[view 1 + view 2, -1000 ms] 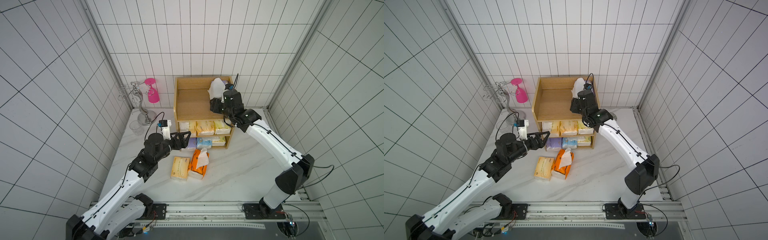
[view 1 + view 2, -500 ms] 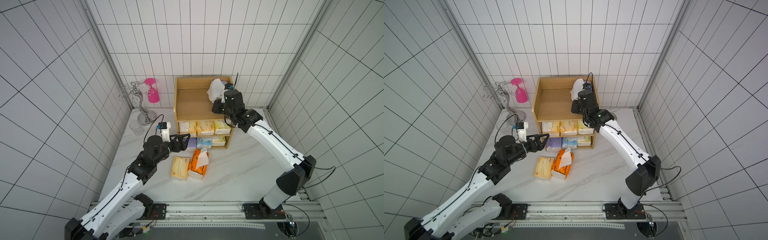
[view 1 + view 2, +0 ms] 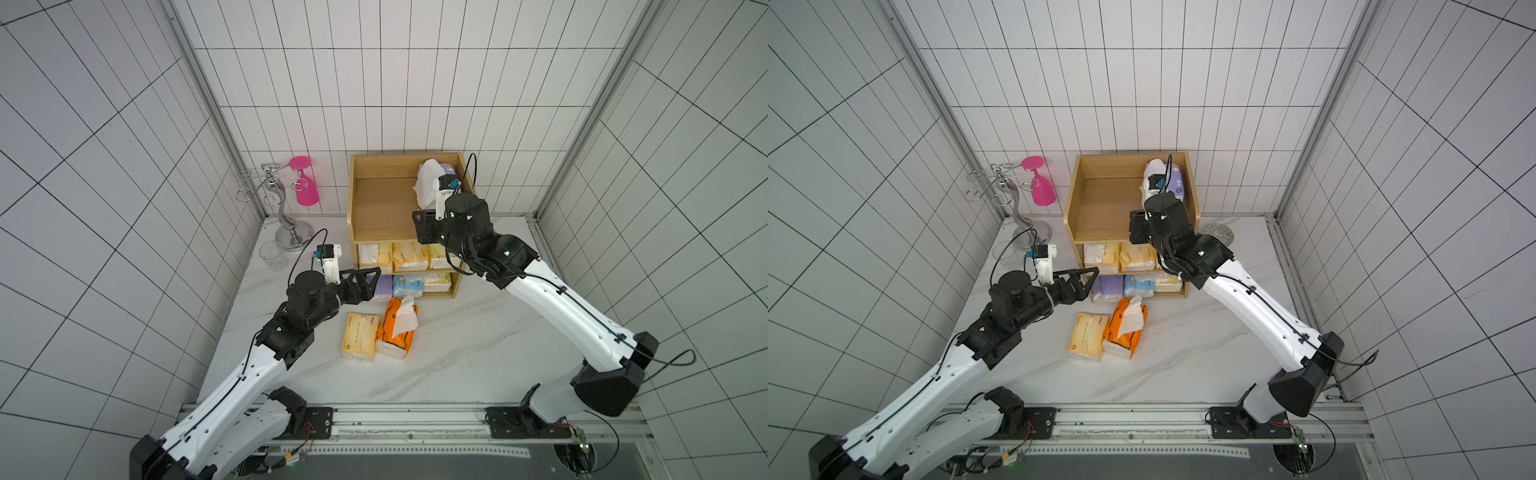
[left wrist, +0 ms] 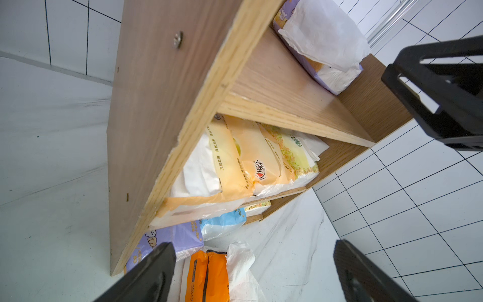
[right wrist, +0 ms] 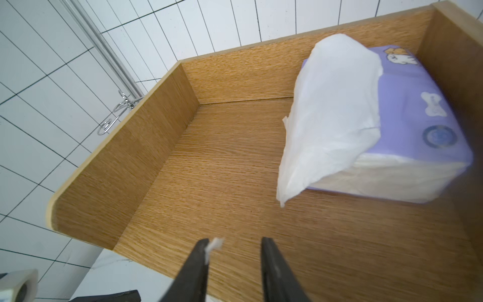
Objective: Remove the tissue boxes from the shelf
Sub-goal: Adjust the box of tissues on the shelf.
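The wooden shelf (image 3: 382, 208) (image 3: 1100, 208) stands at the back of the table. A purple tissue box (image 5: 407, 123) (image 3: 446, 169) with a white sheet pulled up lies in the top tier's back right corner. My right gripper (image 5: 235, 243) hovers open over the front of that tier, apart from the box, with a tissue scrap stuck to one fingertip. Cream-yellow packs (image 3: 409, 255) fill the middle tier. Purple (image 4: 170, 238), light blue (image 3: 407, 286) and pale packs sit in the bottom tier. A cream-yellow pack (image 3: 359, 343) and an orange pack (image 3: 397, 332) lie on the table. My left gripper (image 3: 374, 282) (image 4: 253, 243) is open by the shelf's lower left front.
A silver wire stand (image 3: 284, 212) with a pink glass (image 3: 305, 189) hung on it stands left of the shelf, a clear cup (image 3: 272, 254) beside it. A round patterned coaster (image 3: 1219, 233) lies right of the shelf. Tiled walls close in on three sides.
My right gripper has drawn back from the purple box's white sheet toward the front of the top tier. The left gripper has hardly moved.
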Controlling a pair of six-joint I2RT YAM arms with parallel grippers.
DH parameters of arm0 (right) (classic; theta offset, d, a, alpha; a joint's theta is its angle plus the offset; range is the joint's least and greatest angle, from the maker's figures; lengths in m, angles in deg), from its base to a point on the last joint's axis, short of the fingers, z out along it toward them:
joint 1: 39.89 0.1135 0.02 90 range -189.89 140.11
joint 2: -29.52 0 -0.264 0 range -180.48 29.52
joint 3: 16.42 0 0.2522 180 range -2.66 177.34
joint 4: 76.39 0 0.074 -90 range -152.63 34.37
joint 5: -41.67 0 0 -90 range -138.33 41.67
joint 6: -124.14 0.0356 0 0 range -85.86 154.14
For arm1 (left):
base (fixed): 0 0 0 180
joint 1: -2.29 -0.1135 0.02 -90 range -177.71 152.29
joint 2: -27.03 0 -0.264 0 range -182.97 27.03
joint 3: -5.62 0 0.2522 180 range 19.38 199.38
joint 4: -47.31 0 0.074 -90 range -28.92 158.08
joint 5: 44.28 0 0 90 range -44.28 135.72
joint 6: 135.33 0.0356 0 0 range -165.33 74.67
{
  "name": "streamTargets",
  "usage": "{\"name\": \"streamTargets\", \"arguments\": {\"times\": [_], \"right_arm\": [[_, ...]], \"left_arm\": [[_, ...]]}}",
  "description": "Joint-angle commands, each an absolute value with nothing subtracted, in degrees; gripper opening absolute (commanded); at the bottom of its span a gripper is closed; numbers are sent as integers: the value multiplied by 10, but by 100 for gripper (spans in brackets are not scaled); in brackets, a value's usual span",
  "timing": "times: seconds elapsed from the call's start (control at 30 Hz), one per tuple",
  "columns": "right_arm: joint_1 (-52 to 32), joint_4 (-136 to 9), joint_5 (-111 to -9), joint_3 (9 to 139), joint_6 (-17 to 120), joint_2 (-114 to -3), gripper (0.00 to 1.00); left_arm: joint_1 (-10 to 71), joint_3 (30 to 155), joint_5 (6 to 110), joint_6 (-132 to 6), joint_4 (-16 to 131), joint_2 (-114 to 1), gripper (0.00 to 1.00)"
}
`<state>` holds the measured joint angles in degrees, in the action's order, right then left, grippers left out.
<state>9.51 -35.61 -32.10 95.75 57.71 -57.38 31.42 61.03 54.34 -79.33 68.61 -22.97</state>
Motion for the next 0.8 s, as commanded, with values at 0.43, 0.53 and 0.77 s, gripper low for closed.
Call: {"name": "streamTargets", "arguments": {"times": [0.43, 0.53, 0.77], "right_arm": [[5, -311, -281, 1092, 635, -663, 79], [-6, -320, -285, 1102, 640, -685, 79], [-14, -359, -287, 1107, 638, -723, 75]], "left_arm": [[312, 648, 530, -763, 681, -267, 98], [313, 646, 537, -763, 678, -266, 98], [312, 637, 547, -762, 671, -261, 98]]}}
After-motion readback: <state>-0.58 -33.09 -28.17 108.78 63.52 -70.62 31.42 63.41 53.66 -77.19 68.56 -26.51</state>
